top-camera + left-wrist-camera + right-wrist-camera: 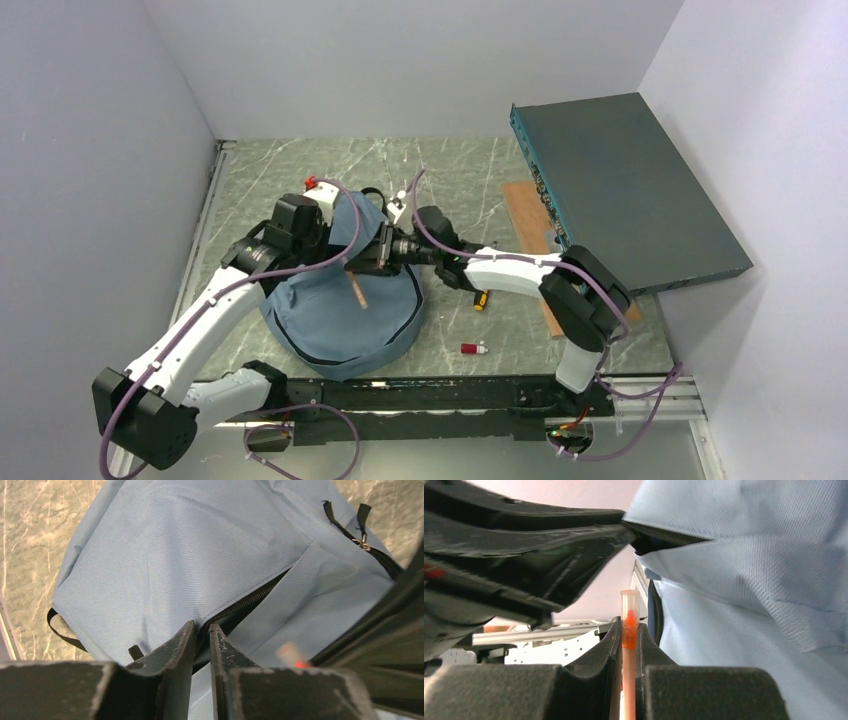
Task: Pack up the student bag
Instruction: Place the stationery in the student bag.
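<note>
The student bag [345, 320] is dusty blue and lies at the table's near middle, its top edge lifted. My left gripper [332, 226] is shut on the bag's fabric beside an open black zipper [240, 605]; its fingers [220, 647] stand almost together. My right gripper [372, 262] is shut on an orange pen [358, 291] with a clear cap and holds it over the bag, close to the opening. The pen stands upright between the right fingers [629, 630]. The left gripper's black finger [549, 530] holds the zipper edge up. The pen's tip shows blurred [290, 655].
A dark teal flat box [625, 190] leans at the right over a wooden board [522, 215]. A small red item [474, 348] and a yellow-black one [481, 300] lie right of the bag. Walls close three sides.
</note>
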`<state>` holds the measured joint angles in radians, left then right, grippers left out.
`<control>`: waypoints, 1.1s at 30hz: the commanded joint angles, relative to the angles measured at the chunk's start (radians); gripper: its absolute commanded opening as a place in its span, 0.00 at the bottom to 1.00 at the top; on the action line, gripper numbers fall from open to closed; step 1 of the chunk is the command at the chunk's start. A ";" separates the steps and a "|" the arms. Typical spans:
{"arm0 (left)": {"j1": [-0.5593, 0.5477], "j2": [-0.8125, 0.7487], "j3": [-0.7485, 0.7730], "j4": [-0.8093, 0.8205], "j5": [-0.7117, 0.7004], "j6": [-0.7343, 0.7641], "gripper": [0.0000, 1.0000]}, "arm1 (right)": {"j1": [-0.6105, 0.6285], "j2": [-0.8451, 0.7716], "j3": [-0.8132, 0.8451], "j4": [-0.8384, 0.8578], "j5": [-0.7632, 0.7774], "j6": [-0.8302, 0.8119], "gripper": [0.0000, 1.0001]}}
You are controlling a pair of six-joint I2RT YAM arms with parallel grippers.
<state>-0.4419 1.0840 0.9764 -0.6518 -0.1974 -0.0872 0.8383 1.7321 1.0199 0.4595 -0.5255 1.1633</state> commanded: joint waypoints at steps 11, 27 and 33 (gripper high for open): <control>0.000 -0.047 -0.016 0.088 0.057 0.032 0.00 | 0.076 0.122 0.095 0.051 0.284 0.359 0.00; 0.000 -0.219 -0.134 0.204 0.037 0.072 0.00 | 0.082 0.296 0.229 0.094 0.708 0.357 0.00; -0.002 -0.228 -0.145 0.209 0.070 0.107 0.00 | 0.086 0.295 0.240 0.030 0.943 0.267 0.00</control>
<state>-0.4408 0.9112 0.8211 -0.4656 -0.1593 -0.0097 0.9749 2.0045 1.2354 0.5022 0.0677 1.4773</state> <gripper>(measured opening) 0.012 0.104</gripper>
